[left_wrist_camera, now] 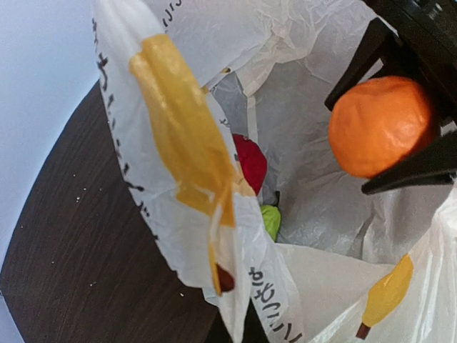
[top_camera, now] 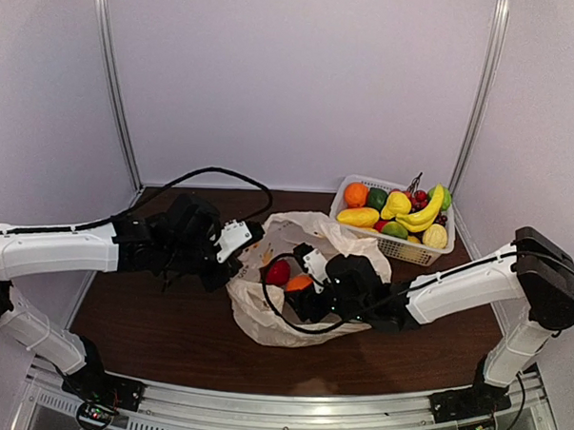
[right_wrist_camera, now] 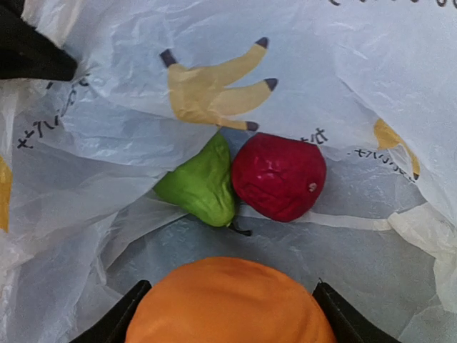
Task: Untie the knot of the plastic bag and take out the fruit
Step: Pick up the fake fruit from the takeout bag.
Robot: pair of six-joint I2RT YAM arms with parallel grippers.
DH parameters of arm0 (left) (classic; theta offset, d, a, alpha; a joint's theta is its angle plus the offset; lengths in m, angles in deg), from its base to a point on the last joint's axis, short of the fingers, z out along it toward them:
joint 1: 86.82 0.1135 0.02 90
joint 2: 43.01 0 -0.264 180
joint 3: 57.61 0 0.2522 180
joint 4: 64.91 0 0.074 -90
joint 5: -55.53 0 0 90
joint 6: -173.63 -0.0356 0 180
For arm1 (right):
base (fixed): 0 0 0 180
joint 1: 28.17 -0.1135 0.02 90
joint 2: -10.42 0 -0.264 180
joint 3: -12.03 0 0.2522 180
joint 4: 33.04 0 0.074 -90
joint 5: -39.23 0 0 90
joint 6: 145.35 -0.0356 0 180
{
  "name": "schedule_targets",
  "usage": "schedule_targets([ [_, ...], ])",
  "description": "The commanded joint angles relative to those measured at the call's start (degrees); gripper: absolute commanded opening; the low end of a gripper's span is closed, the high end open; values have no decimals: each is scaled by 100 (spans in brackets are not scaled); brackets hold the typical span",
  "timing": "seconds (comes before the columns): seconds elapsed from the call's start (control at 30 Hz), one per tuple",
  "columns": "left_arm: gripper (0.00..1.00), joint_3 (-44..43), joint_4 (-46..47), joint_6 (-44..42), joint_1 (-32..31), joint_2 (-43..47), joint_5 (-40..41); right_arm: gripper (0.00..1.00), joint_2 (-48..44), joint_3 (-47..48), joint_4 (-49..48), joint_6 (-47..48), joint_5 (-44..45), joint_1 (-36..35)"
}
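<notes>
- The orange fruit (left_wrist_camera: 378, 125) sits just inside the open mouth of the bag, clamped between the two black fingers of the right end effector (right_wrist_camera: 230, 289). It looks like a light, hard toy with a smooth skin, so I'd guess it could squirt out if the grip is off-centre. Across the widest part, as it's held now, seems right.
- Deeper in, a red fruit (right_wrist_camera: 278, 176) and a green fruit (right_wrist_camera: 200, 187) lie touching each other on the bottom of the bag. Both are small and round-ish, so probably rollers.
- The bag (top_camera: 282, 324) is thin, crinkly and floppy, and it lies mid-bench between the arms. I can't spot a knot anywhere, so that part isn't done yet. The rim is the place to hold it, since anything lower will likely just bunch up.
- The left end effector (top_camera: 240, 238) is right at the bag's left rim. Its fingers are shut, so it's pinching the rim.
- A white basket (top_camera: 400, 247) of other fruit sits at the far right of the bench (top_camera: 168, 324).
</notes>
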Motion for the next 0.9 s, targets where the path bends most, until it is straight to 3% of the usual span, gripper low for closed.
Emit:
schedule_targets([
  [0.0,0,-169,154,98,26,76,-308,59,1,60,140,10,435,-437],
  [0.27,0,-230,135,252,28,61,-395,59,-760,273,316,-16,1342,-1182],
  [0.43,0,-248,20,252,56,173,74,60,-1581,214,615,8,1798,-1491],
  [0.73,0,-169,64,250,61,446,170,61,-2866,-240,346,-194,1798,-1685],
  [0.87,0,-214,3,302,66,375,253,63,-3134,-219,56,-210,1195,-1717],
])
